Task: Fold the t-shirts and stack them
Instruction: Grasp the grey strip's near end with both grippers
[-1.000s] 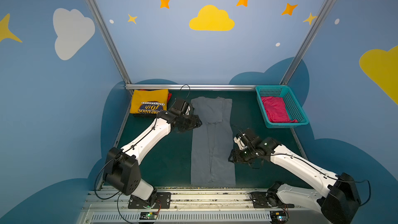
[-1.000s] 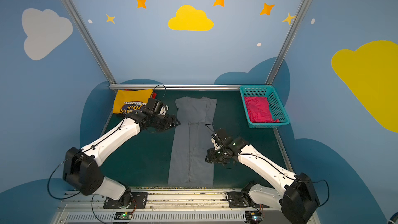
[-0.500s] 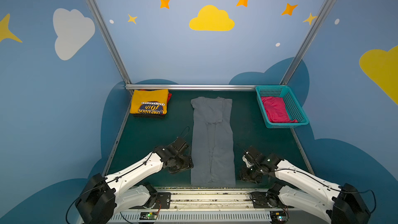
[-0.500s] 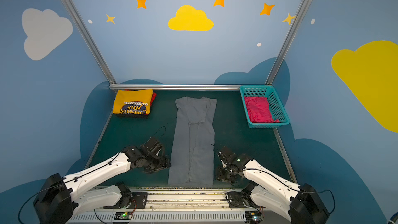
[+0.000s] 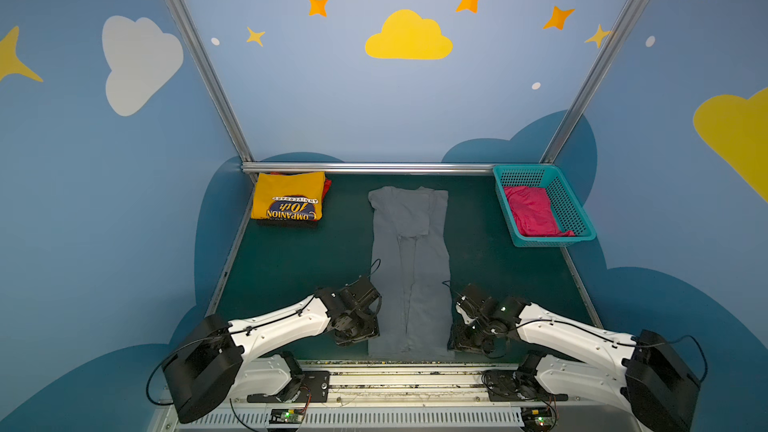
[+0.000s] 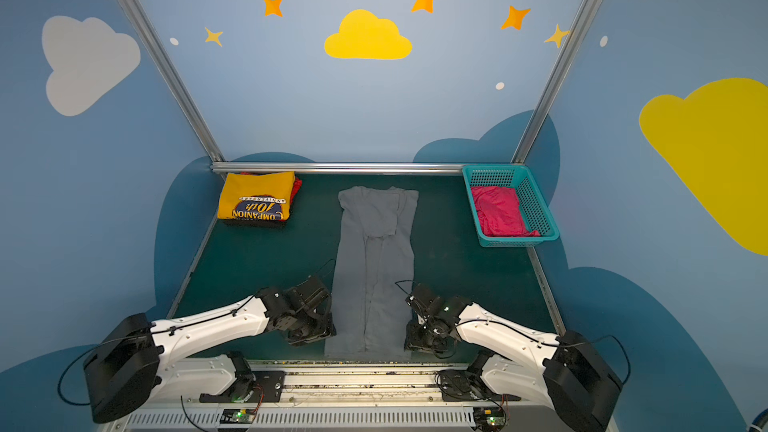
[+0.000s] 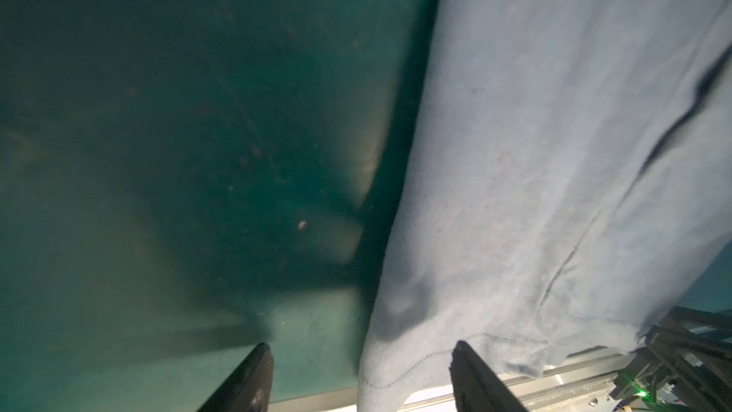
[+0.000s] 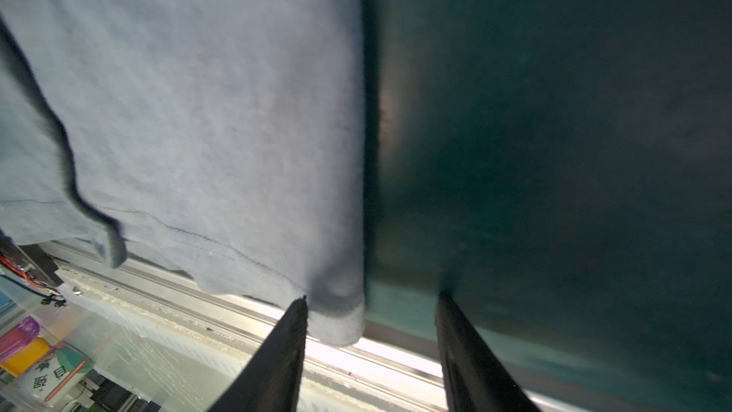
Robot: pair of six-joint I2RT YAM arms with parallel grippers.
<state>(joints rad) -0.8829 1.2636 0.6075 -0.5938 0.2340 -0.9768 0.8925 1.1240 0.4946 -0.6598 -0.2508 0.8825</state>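
Showing "COMPANION 10th ANNIVERSARY", the yellow t-shirt [image 5: 286, 189] lies folded.

The grey t-shirt [image 6: 374, 268] lies lengthwise on the counter [image 6: 257, 268], left tool [image 6: 322, 334] and right tool [image 6: 413, 342] flanking its near end. The folded yellow t-shirt [image 6: 257, 199] sits far left, the pink t-shirt [image 6: 496, 211] in the basket [image 6: 537, 206].

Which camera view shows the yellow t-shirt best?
Both top views: the folded yellow t-shirt lies whole at the far left corner, its print visible. The wrist views miss it; they look at the grey t-shirt.
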